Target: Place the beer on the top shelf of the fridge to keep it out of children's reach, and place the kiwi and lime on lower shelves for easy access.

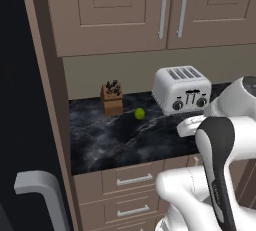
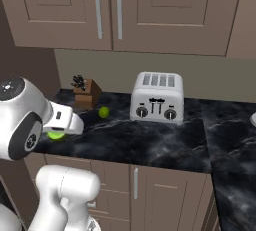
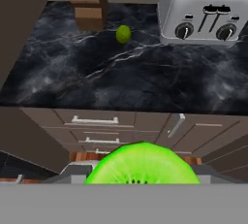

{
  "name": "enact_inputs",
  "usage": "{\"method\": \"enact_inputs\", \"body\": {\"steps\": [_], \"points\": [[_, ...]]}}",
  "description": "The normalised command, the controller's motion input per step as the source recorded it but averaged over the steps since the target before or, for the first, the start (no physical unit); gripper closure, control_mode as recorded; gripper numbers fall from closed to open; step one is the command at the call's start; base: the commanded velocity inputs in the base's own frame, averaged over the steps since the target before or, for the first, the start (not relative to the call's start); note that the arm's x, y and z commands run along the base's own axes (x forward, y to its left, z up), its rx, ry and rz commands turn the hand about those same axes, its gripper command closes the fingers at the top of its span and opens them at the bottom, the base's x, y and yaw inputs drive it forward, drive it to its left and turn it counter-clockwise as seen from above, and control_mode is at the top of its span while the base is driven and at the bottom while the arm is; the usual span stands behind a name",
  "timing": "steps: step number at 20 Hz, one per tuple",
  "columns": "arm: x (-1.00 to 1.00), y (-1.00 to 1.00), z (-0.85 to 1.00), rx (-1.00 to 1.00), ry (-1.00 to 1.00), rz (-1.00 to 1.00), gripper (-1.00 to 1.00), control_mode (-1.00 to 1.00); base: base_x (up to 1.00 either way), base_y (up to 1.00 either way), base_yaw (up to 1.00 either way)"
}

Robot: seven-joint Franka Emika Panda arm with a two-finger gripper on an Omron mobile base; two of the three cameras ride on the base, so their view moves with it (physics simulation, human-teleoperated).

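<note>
A silver toaster (image 1: pixel 181 89) and wooden knife block (image 1: pixel 112 98) stand on the black marble counter (image 1: pixel 115 142).

Lime (image 1: pixel 139 113) on counter (image 1: pixel 115 142), between knife block (image 1: pixel 112 98) and toaster (image 1: pixel 181 90)

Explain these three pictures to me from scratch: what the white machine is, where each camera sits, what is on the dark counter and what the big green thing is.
The white machine is a robot arm in a computer-rendered kitchen. Two pictures come from cameras riding behind it, one to its left and one to its right, looking forward and down. The third camera sits on the hand and looks along the gripper.

On the black marbled counter stand a silver four-slot toaster with dark knobs and a small brown wooden knife block. Between them, a little nearer the front edge, lies the small round yellow-green lime.

The big green shape low in the hand picture is the halved kiwi, bright green cut face showing. It sits right at the gripper, so it appears to be held, though the fingers are hidden. From the right, it peeks out beneath the hand, by the counter's front edge.
</note>
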Motion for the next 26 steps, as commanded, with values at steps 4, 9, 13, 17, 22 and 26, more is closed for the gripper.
{"method": "enact_inputs", "body": {"steps": [4, 9, 13, 17, 22, 26], "points": [[-0.71, 0.00, 0.14, -0.05, -0.08, 0.00, 1.00, -1.00, 0.00, 0.00, 0.00], [0.00, 0.00, 0.00, 0.00, 0.00, 0.00, 1.00, 1.00, -0.87, 0.00, 0.00], [0.00, 0.00, 0.00, 0.00, 0.00, 0.00, 1.00, 1.00, -1.00, 0.00, 0.00], [0.00, 0.00, 0.00, 0.00, 0.00, 0.00, 1.00, 1.00, -1.00, 0.00, 0.00], [0.00, 0.00, 0.00, 0.00, 0.00, 0.00, 1.00, 1.00, -0.99, 0.17, 0.00], [0.00, 0.00, 0.00, 0.00, 0.00, 0.00, 1.00, 1.00, -0.76, 0.53, 0.00]]}}
